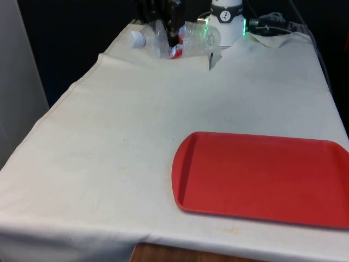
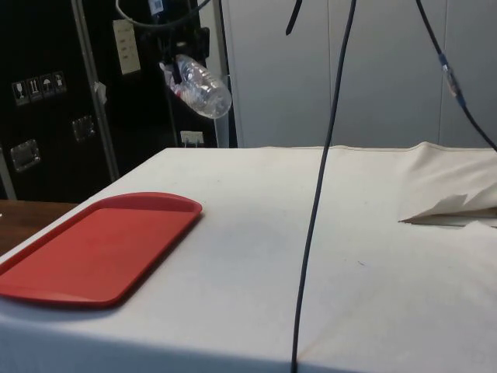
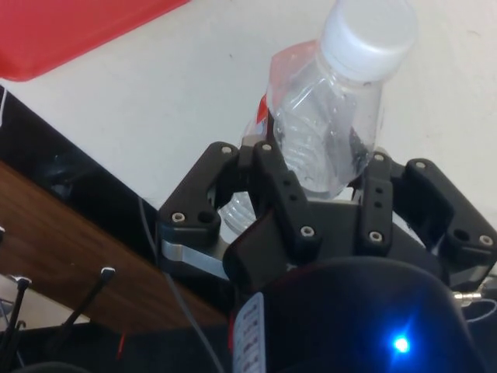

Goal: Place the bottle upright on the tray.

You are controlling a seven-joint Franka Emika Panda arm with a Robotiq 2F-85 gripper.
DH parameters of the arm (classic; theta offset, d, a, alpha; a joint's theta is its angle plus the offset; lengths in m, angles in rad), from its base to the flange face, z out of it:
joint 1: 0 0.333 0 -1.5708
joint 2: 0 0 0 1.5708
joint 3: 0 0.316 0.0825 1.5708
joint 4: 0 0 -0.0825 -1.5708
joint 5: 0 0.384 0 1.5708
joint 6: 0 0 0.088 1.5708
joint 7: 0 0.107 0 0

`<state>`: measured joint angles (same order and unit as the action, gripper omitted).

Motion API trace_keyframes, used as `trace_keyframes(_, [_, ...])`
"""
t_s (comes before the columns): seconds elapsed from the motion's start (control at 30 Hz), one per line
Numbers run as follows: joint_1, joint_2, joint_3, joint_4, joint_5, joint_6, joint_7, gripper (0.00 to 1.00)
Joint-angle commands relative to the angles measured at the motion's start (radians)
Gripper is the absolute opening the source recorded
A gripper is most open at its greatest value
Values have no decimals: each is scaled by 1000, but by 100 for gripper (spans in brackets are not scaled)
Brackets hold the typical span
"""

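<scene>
Red tray [image 1: 262,177] lies flat at the near end of the counter [image 1: 136,125], on the front view's right. Same end: end effector [image 3: 330,190] clenched on clear bottle [image 2: 200,87], held tilted in the air, white cap [image 3: 369,35] outward.

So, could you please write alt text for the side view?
The gripper holds a clear plastic bottle tilted in the air above the far end of a table under a white cloth. An empty red tray lies on the cloth nearer the camera, and a dark cable hangs across the picture.
</scene>
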<state>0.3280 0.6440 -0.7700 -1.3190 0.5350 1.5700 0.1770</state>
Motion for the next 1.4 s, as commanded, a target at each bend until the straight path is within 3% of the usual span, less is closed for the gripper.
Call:
trace_keyframes(0.0, [11,-24,-8,-19,-10,4,1,35])
trace_keyframes(0.2, [15,-67,-7,-26,-35,-23,9,35])
trace_keyframes(0.23, [1,-47,2,-3,-28,-37,8,35])
trace_keyframes(0.27, [16,-72,-7,-27,-38,-26,10,35])
trace_keyframes(0.47, [20,-110,-3,-32,-60,-43,15,35])
trace_keyframes(0.5, [2,-82,7,-3,-48,-59,13,35])
trace_keyframes(0.53, [20,-115,-2,-33,-63,-44,16,35])
trace_keyframes(0.73, [21,-143,10,-41,-80,-42,21,35])
trace_keyframes(0.77, [2,-113,20,-7,-67,-63,20,35])
trace_keyframes(0.8, [21,-146,11,-42,-81,-42,21,35])
trace_keyframes(1.03, [22,-156,20,-43,-85,-24,22,35])
trace_keyframes(1.07, [2,-127,31,-7,-72,-56,21,35])
trace_keyframes(1.1, [22,-155,22,-42,-84,-19,22,35])
trace_keyframes(1.33, [22,-151,39,-38,-83,23,25,35])
trace_keyframes(1.37, [3,-128,50,-8,-73,-9,21,35])
